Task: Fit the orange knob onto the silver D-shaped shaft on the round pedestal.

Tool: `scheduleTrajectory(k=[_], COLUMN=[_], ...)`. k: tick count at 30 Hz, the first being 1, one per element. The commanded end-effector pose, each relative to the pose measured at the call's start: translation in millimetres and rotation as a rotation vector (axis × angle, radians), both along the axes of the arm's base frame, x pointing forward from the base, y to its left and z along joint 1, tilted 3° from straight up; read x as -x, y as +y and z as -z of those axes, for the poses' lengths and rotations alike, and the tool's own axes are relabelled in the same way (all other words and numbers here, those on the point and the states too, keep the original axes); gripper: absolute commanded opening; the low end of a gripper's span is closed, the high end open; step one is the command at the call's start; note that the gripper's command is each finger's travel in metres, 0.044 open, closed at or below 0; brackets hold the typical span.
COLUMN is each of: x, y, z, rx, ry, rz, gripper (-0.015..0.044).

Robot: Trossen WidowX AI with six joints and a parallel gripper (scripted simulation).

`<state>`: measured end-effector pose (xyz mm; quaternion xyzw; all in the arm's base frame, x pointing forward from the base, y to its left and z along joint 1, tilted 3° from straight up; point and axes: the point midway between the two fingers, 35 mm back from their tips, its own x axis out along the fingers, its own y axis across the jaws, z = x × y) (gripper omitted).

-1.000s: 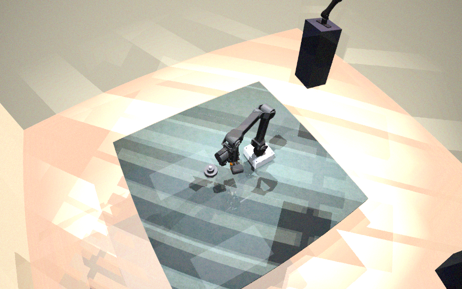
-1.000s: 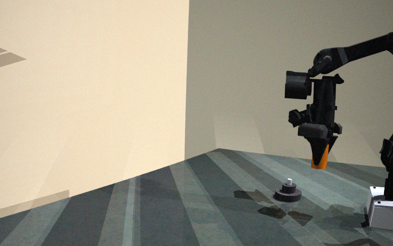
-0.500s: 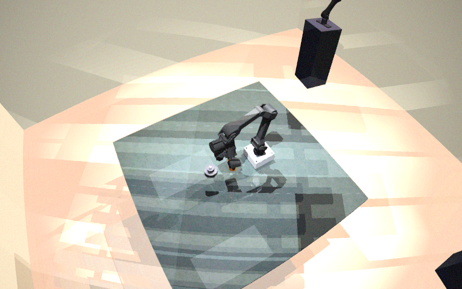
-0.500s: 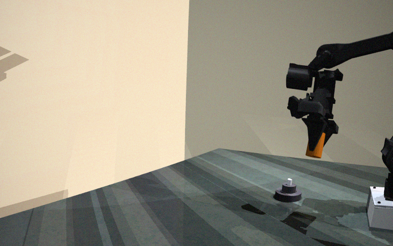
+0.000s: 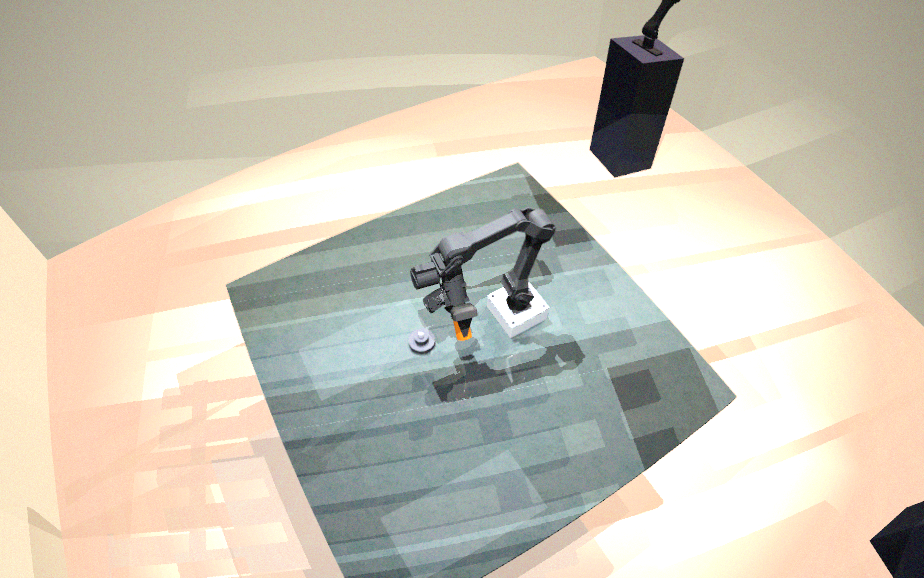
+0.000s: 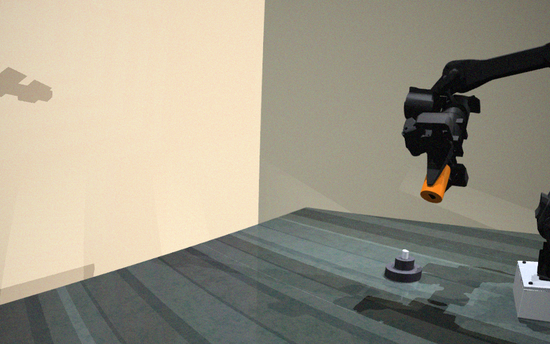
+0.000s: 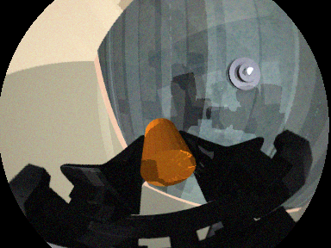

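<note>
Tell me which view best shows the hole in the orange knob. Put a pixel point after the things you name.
The exterior view: the orange knob [image 5: 463, 332] [image 6: 437, 187] [image 7: 165, 148] tilts there, exposing the dark hole [image 6: 432, 196] in its underside. The top view shows only a small orange patch; the wrist view shows the knob's body, no hole.

knob [image 6: 435, 187] [image 7: 167, 157] in the claw [image 5: 464, 329] [image 6: 438, 178] [image 7: 161, 136], above and apart from the pedestal [image 5: 421, 346] [image 6: 403, 275] [image 7: 234, 80]

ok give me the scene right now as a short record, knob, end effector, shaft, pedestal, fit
knob: orange, held in the air, tilted, underside hole visible in the exterior view
end effector: shut on the knob
shaft: silver, bare, standing upright
pedestal: round, stepped, on the table top
fit: not started, knob off the shaft
flat-side alignment: cannot tell
</note>
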<state>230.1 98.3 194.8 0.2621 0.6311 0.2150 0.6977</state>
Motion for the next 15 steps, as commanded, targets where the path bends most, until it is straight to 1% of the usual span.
scheduleTrajectory(k=[1,9,15], x=[-3.7,-8.8,-9.4], y=[2.5,6.4,6.7], z=[-10.1,-26.6,-28.4], rx=[-0.102,-0.273,-0.29], ry=[-0.011,-0.029,-0.031], rz=[-0.009,-0.021,-0.021], gripper=[0.0,0.0,0.0])
